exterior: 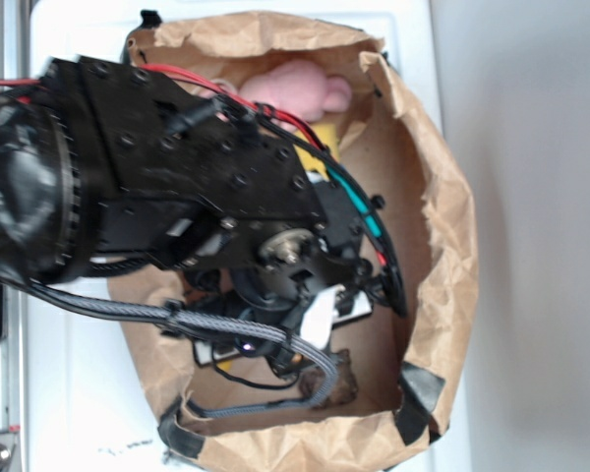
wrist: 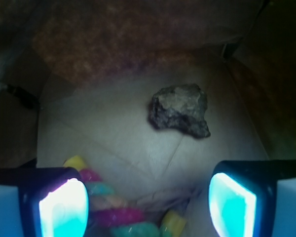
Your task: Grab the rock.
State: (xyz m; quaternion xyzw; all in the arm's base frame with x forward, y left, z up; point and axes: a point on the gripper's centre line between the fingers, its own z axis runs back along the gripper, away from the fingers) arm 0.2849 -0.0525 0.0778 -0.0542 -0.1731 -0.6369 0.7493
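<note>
No writing is legible; inside the paper bag [exterior: 442,246] the gripper [wrist: 148,202] hangs wide open and empty, the rock [wrist: 179,109] lying ahead between its fingers, the arm hiding most contents.

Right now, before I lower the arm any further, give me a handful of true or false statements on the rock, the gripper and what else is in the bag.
1. The gripper is open with nothing between its fingers. True.
2. The rock is clamped in the gripper. False: it lies free on the floor of the bag, beyond the fingertips.
3. A pink plush toy lies inside the paper bag. True.
4. The rock sits on top of the colourful object in the wrist view. False: they are apart, with bare bag floor between.
5. The rock is bright yellow. False: it is dark brown-grey.
</note>
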